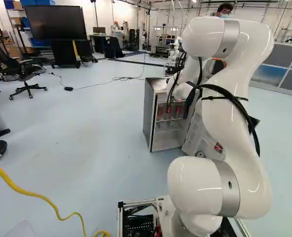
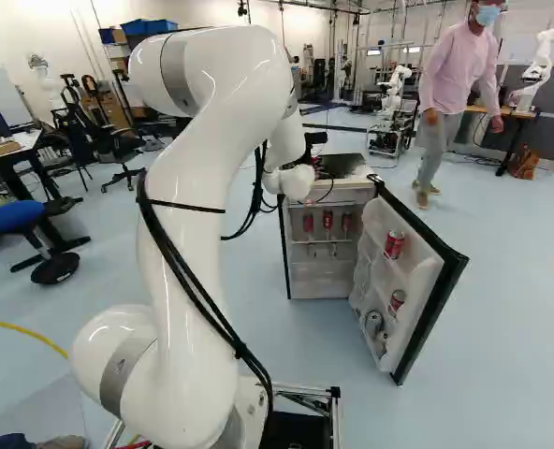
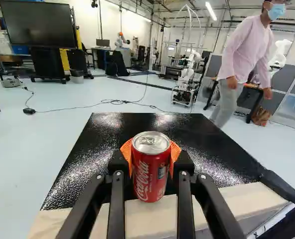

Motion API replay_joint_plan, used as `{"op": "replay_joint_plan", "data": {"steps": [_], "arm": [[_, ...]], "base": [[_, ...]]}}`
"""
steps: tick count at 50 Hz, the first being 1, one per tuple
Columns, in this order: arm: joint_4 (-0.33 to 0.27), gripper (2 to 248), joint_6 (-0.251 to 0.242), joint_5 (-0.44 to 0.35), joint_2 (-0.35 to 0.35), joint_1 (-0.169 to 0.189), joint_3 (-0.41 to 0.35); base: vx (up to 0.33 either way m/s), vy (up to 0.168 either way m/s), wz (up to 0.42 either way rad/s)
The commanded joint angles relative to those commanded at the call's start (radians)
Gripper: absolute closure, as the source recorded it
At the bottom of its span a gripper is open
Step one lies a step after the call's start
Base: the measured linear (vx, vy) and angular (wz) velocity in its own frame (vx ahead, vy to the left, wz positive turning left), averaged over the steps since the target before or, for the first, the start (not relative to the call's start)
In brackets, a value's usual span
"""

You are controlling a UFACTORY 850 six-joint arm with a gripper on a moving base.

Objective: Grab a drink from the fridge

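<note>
Nearest, the white arm (image 2: 197,253) rises from the base and reaches ahead to a small fridge (image 1: 148,113). The fridge door (image 2: 431,313) stands open, swung toward the base from the front right corner. Its inner shelves hold a red can (image 2: 394,244) near the upper edge, another red can (image 2: 397,299) lower down and a grey can (image 2: 373,324) beside that one. The gripper (image 2: 315,157) is closed around a red soda can (image 3: 151,169), its orange pads (image 3: 126,151) on opposite sides. The can is upright, about midway along the front edge of the fridge's black top (image 3: 107,154); whether its base touches there, I cannot tell. Inside the fridge, three red bottles or cans (image 2: 328,221) stand in a row near the upper edge. Beyond the top's back edge a thin cable (image 3: 122,102) crosses the floor; farther off are another robot (image 3: 186,74) and a large dark screen (image 3: 35,25).
</note>
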State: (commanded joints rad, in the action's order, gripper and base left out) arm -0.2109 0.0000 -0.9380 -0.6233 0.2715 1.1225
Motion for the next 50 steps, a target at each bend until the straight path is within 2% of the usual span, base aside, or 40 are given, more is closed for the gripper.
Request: {"op": "replay_joint_plan", "data": {"steps": [4,5,10,11,15,16,20,21,26,27,39,50], "arm": [[0.0,156,0.0,0.0,0.0,0.0,0.001],[0.0,138,0.0,0.0,0.0,0.0,0.001],[0.0,138,0.0,0.0,0.0,0.0,0.001],[0.0,105,0.0,0.0,0.0,0.0,0.001],[0.0,105,0.0,0.0,0.0,0.0,0.001],[0.0,70,0.0,0.0,0.0,0.0,0.001],[0.0,70,0.0,0.0,0.0,0.0,0.001],[0.0,35,0.0,0.0,0.0,0.0,0.001],[0.0,35,0.0,0.0,0.001,0.0,0.001],[0.0,4,0.0,0.0,0.003,0.0,0.0],[0.0,3,0.0,0.0,0.043,0.004,-0.029],[0.0,3,0.0,0.0,0.1,0.022,-0.078]], "base": [[0.0,0.0,0.0],[0.0,0.0,0.0],[0.0,0.0,0.0],[0.0,0.0,0.0],[0.0,0.0,0.0],[0.0,0.0,0.0],[0.0,0.0,0.0],[0.0,0.0,0.0],[0.0,0.0,0.0],[0.0,0.0,0.0],[0.0,0.0,0.0],[0.0,0.0,0.0]]}}
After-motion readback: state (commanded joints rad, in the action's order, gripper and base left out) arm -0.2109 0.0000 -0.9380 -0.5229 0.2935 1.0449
